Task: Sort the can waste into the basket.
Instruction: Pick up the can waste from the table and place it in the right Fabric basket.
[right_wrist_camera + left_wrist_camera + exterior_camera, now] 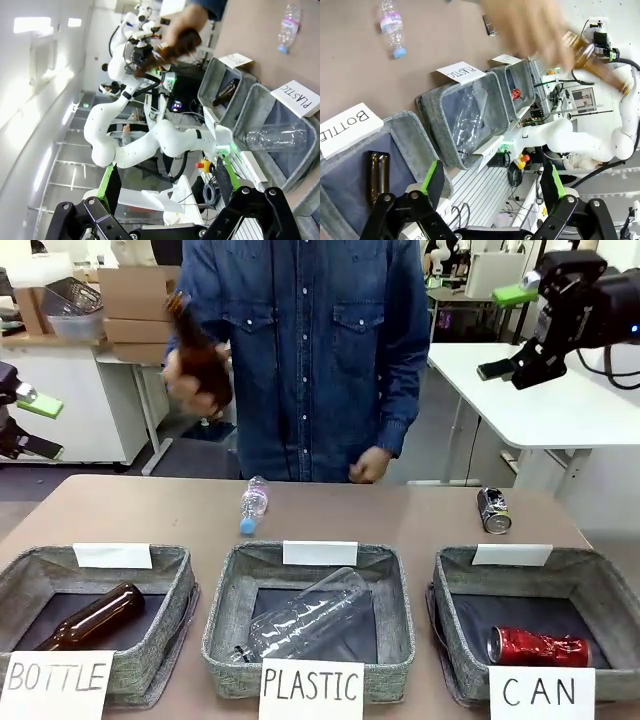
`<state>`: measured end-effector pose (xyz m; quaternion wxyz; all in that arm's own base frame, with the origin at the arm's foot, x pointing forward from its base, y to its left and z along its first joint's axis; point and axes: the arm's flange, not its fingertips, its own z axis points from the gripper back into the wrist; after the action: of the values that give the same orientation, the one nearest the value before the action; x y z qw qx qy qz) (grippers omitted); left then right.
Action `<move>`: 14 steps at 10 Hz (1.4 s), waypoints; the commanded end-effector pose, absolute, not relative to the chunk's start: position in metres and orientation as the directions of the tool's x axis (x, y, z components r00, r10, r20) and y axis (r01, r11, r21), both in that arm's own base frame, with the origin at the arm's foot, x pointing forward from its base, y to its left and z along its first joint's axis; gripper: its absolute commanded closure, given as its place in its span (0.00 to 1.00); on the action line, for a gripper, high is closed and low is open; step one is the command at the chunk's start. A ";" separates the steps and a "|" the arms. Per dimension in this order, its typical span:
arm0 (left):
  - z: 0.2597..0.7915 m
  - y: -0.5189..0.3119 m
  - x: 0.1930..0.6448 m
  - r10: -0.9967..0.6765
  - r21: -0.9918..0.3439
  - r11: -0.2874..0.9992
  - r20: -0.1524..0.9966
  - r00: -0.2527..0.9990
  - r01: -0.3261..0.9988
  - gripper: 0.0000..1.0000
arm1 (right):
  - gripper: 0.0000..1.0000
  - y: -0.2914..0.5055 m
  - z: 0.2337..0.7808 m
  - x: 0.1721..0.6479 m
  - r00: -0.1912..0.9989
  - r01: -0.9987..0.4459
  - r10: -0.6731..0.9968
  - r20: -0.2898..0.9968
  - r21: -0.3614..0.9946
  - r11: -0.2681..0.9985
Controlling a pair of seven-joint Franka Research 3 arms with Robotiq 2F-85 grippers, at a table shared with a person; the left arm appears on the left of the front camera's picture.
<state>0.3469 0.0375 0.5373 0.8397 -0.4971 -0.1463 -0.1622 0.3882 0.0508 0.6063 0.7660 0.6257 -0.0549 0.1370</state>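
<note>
I am holding my left claw (492, 172) and right claw (165, 175) wide open and empty. The red can (537, 647) is lying in the CAN basket (604, 578). The dark can (494, 510) is sitting near the worktop's (400, 525) far right edge. It is probably calling for my right claw to descend and straddle it.

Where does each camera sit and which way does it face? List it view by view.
Front: fixed on the robot's side, faces across the table at the person; left gripper and right gripper raised at the edges, both open.
Left wrist: raised at the left, looks across the table toward the right arm; own fingers at the bottom.
Right wrist: raised at the right, looks toward the left arm; own fingers at the bottom.
Shared: all show the person's hand holding a brown bottle, and the PLASTIC basket.
</note>
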 end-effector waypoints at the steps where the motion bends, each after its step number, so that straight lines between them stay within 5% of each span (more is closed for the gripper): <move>1: 0.539 0.041 0.345 -0.149 -0.779 0.450 0.417 0.897 0.436 0.00 | 0.00 0.053 0.596 0.400 0.963 -0.249 0.084 0.256 0.726 0.641; 3: 0.539 0.041 0.345 -0.149 -0.779 0.450 0.417 0.897 0.436 0.00 | 0.00 0.049 0.574 0.430 0.958 -0.181 0.101 0.268 0.293 0.939; 6: 0.539 0.041 0.345 -0.149 -0.779 0.450 0.417 0.897 0.436 0.00 | 0.00 0.004 0.537 0.450 0.954 0.018 0.073 0.289 -0.298 0.954; 8: 0.539 0.041 0.345 -0.149 -0.779 0.450 0.417 0.897 0.436 0.00 | 0.00 -0.013 0.537 0.442 0.929 0.061 0.040 0.367 -0.261 0.963; 9: 0.539 0.041 0.345 -0.149 -0.779 0.450 0.417 0.897 0.436 0.00 | 0.00 -0.009 0.542 0.456 0.903 -0.278 0.210 0.374 0.138 0.951; 11: 0.539 0.041 0.345 -0.149 -0.779 0.450 0.417 0.897 0.436 0.00 | 0.00 -0.009 0.542 0.456 0.903 -0.278 0.210 0.374 0.138 0.951; 12: 0.539 0.041 0.345 -0.149 -0.779 0.450 0.417 0.897 0.436 0.00 | 0.00 -0.015 0.536 0.453 0.900 -0.226 0.196 0.389 0.030 0.974; 14: 0.539 0.041 0.345 -0.149 -0.779 0.450 0.417 0.897 0.436 0.00 | 0.00 -0.004 0.492 0.501 0.927 -0.267 0.246 0.283 0.037 0.963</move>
<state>0.3472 0.0376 0.5380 0.8398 -0.4969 -0.1463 -0.1627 0.4694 -0.0072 0.5075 0.9789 0.0489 -0.1575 0.1210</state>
